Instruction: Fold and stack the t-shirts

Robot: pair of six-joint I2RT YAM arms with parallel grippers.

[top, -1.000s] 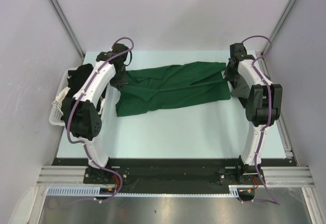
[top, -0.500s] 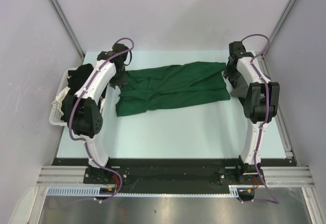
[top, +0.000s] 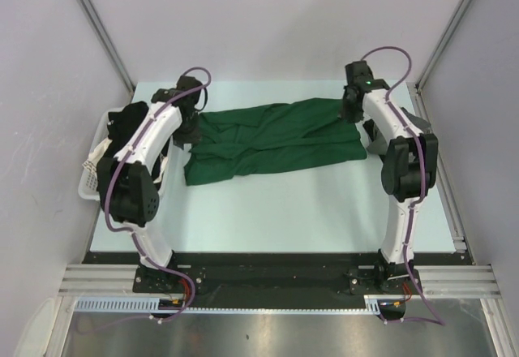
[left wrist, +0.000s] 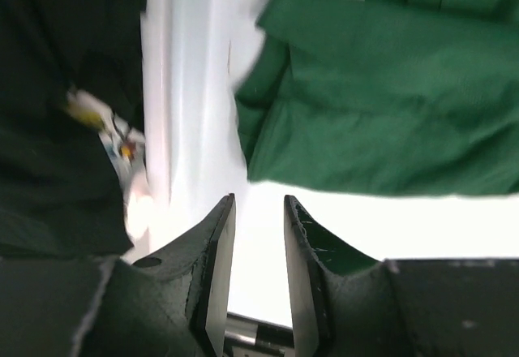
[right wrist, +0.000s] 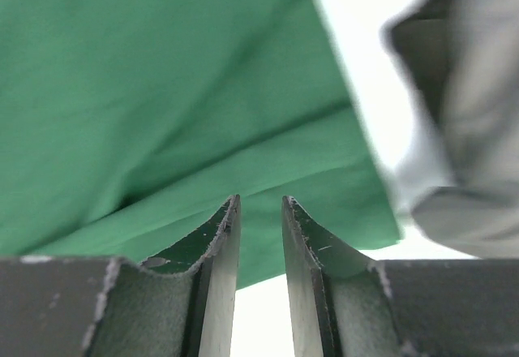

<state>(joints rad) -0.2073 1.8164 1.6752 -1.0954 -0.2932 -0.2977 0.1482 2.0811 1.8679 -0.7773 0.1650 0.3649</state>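
A dark green t-shirt lies spread and creased across the back of the table. My left gripper hovers by its left end. In the left wrist view the gripper is open and empty over bare table, just short of the green cloth. My right gripper is over the shirt's far right corner. In the right wrist view it is open and empty above the green cloth. A grey t-shirt lies at the right, mostly hidden behind the right arm in the top view.
A white slatted basket stands at the table's left edge with black t-shirts in it; they also show in the left wrist view. Walls close in at the back and both sides.
My right gripper has moved left and further back, from beside the grey shirt to over the green shirt's far right corner. My left gripper has barely shifted.
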